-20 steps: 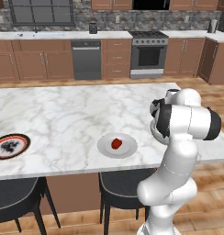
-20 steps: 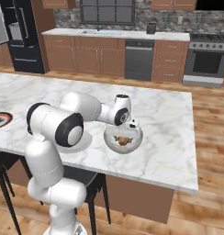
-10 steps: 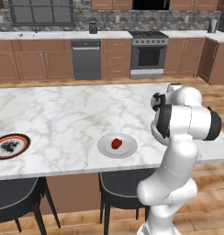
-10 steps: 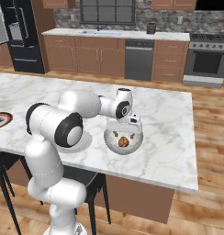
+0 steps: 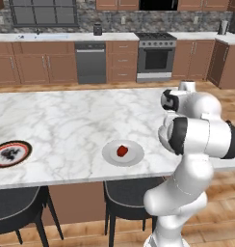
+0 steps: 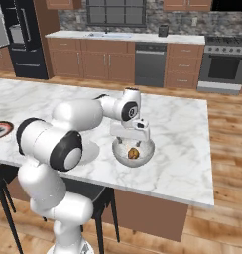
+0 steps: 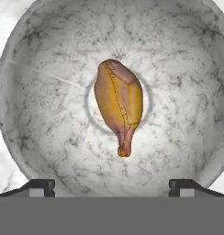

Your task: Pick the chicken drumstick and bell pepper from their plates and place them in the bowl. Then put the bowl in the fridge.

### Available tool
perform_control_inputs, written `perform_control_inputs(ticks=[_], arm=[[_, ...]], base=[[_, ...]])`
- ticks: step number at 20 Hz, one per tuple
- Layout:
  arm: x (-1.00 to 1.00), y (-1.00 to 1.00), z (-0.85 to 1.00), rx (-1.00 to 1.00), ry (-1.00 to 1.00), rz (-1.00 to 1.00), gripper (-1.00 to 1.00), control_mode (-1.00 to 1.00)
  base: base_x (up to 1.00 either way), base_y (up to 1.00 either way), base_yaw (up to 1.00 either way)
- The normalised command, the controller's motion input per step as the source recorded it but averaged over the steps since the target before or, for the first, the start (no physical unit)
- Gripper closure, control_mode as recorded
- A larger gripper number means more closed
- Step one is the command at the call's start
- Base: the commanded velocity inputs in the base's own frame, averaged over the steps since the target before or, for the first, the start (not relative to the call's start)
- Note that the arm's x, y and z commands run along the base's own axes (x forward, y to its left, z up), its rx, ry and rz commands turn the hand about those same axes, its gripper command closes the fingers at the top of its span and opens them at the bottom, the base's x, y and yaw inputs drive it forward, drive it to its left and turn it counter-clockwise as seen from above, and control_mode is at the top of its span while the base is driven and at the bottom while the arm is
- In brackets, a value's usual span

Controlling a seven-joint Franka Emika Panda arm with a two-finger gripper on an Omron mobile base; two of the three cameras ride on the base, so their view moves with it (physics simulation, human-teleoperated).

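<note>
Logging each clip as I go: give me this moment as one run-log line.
tool: open above bowl | chicken drumstick: lying in bowl | bell pepper: on light plate | patterned plate: bare | fridge step: pending

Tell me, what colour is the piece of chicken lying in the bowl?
Golden orange-brown, with a pinkish patch; the chicken drumstick shows best in the hand view.

Chicken drumstick point(image 7: 119, 102) lies at centre of bowl point(image 7: 187, 59) floor — golden-brown, thick end toward top of view, thin bone end pointing down. Bowl interior white with grey marbled veining, rim round. Sliver of white marble bench point(image 7: 1, 158) outside rim at lower left. Pincer point(image 7: 112, 186) above bowl — two dark fingertips point(image 7: 38, 186) spread wide at bottom edge, clear of drumstick, nothing between them.
</note>
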Motion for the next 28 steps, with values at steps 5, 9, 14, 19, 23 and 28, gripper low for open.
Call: perform_control_inputs(ticks=[5,9,14,19,23,28], arm=[[-0.47,0.42,0.18,0.00,0.00,-0.11,-1.00,-1.00],[-0.52,0.46,0.17,0.01,-0.01,-0.12,-1.00,-1.00],[-0.46,0.53,0.14,0.00,-0.05,-0.06,-1.00,-1.00],[-0.18,0.77,0.01,-0.01,-0.06,-0.03,-1.00,-1.00],[0.00,0.89,0.00,-0.02,-0.02,0.00,-1.00,-1.00],[0.12,0.76,0.00,0.00,0.00,-0.03,-1.00,-1.00]], base=[[0.00,0.00,0.00],[0.00,0.00,0.00],[0.00,0.00,0.00],[0.00,0.00,0.00],[0.00,0.00,0.00],[0.00,0.00,0.00]])
